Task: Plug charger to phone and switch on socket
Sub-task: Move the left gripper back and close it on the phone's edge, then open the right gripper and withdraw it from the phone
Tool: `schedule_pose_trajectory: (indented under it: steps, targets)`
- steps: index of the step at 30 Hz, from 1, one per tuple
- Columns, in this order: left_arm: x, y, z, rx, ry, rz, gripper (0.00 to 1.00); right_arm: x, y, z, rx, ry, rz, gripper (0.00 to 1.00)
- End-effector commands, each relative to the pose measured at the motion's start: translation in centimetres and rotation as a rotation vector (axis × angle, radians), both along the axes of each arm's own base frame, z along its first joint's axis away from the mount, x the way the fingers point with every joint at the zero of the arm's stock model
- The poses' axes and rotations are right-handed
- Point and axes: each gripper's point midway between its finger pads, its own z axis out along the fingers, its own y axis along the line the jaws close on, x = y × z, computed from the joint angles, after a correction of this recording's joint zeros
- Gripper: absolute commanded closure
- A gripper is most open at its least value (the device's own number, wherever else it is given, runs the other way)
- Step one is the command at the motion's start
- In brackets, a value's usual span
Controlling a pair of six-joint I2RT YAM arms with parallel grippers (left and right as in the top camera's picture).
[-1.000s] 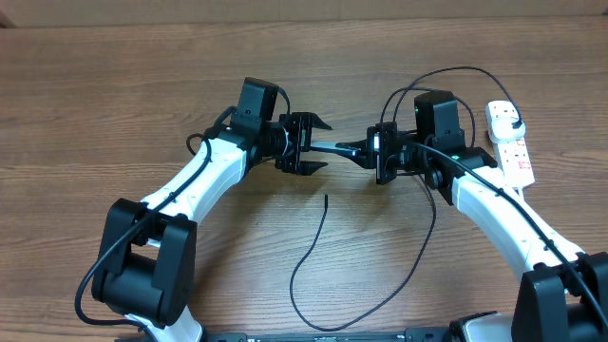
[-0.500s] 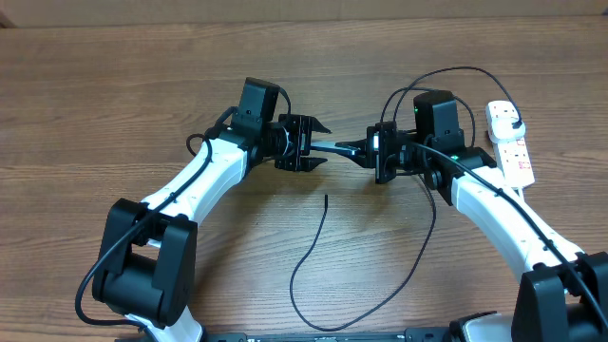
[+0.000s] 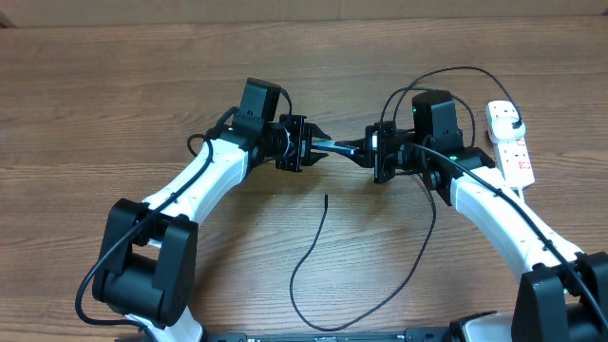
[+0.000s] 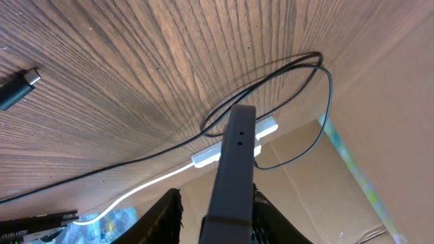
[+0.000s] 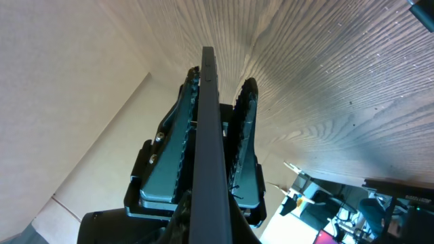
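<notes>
Well left of the far-right socket (image 3: 510,142), holding the phone (image 3: 338,147) edge-on in mid-air: readying it, seemingly, not yet plugging. Next, freeing one gripper to fetch the charger (image 3: 321,223) tip lying nearer. Clamping the phone's right end with the right gripper (image 3: 369,152); closing the left gripper around its left end.

My overhead feed is bright, even and sharp, with only soft shadows on the table (image 3: 114,85). Both wrist feeds bend the wood grain toward the frame edges. The phone (image 5: 207,156), close to the lens, looks soft, possibly out of focus.
</notes>
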Motion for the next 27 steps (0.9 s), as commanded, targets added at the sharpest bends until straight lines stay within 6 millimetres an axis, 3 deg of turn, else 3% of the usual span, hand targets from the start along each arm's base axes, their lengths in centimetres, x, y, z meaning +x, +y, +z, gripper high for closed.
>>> schedule_pose_trajectory:
  steps: [1,8,12,27]
  targets:
    - [-0.47,-0.46,0.37,-0.004,-0.008,-0.012,0.68,-0.75,1.28,1.44,0.053,-0.019,0.064,0.96]
    - [-0.49,-0.48,0.37,-0.004,-0.008,-0.013,0.75,-0.75,1.28,1.45,0.054,-0.019,0.064,0.96]
    - [-0.53,-0.54,0.36,-0.004,-0.008,-0.015,0.96,-0.68,1.30,1.52,0.055,-0.025,0.064,0.96]
    - [-0.60,-0.74,0.18,0.014,-0.019,-0.018,0.95,-0.42,1.41,1.85,0.060,-0.052,0.068,0.96]
